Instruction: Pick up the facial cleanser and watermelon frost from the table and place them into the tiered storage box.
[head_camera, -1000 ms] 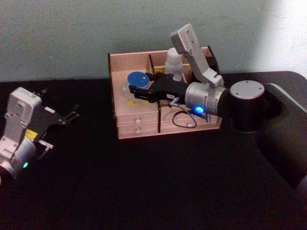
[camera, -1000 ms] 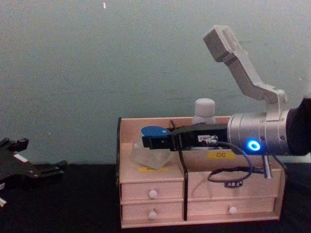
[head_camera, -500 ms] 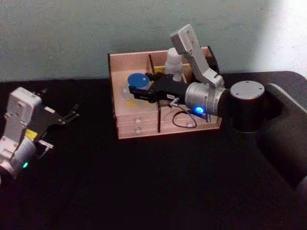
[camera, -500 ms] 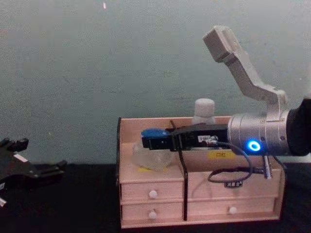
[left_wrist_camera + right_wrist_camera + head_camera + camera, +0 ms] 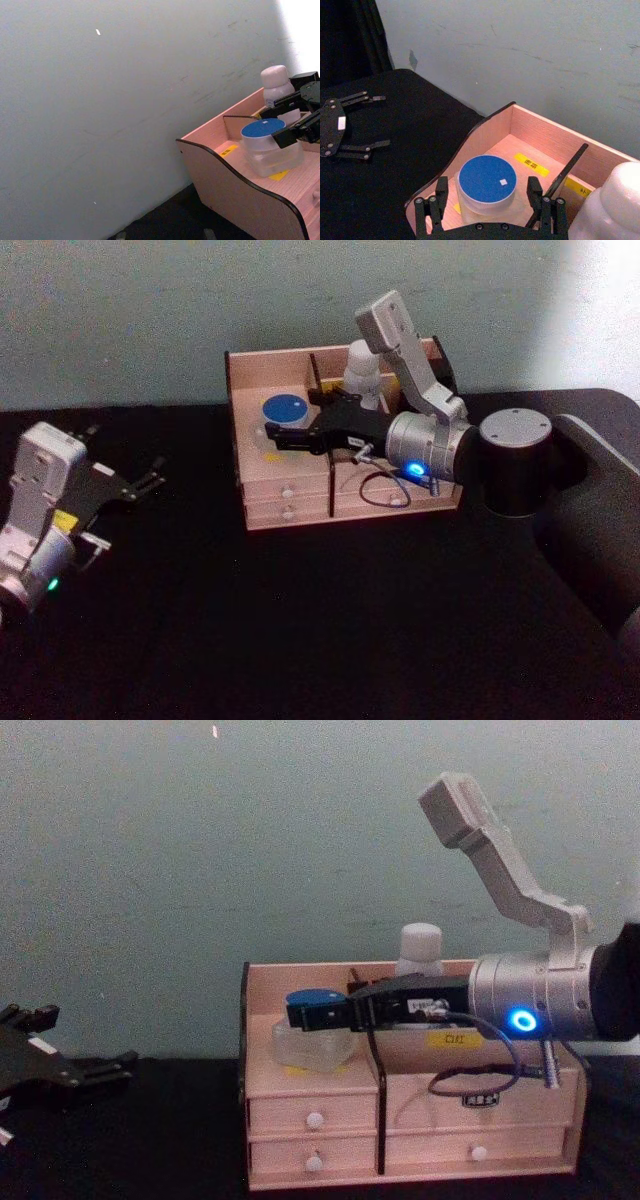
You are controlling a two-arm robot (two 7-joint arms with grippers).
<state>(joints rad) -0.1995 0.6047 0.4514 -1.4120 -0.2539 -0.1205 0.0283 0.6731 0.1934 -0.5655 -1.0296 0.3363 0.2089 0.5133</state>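
- Right gripper (image 5: 485, 199) reaching over the tiered storage box (image 5: 285, 508), fingers spread wide on either side of one clear jar with a round blue lid (image 5: 487, 179); from the wrist view, daylight between each finger and the jar.
- One blue-lidded jar (image 5: 283, 409) standing upright in the box's left top compartment, over a yellow label.
- One white bottle with a rounded cap (image 5: 420, 947) upright in the compartment behind the dark divider, just beside the right gripper's arm.
- Three small yellow labels countable on the box floor in the right wrist view; three white drawer knobs on the front in the chest view.
- One left gripper (image 5: 138, 484) parked well to the left above the black tabletop (image 5: 300, 630), fingers apart, holding nothing.
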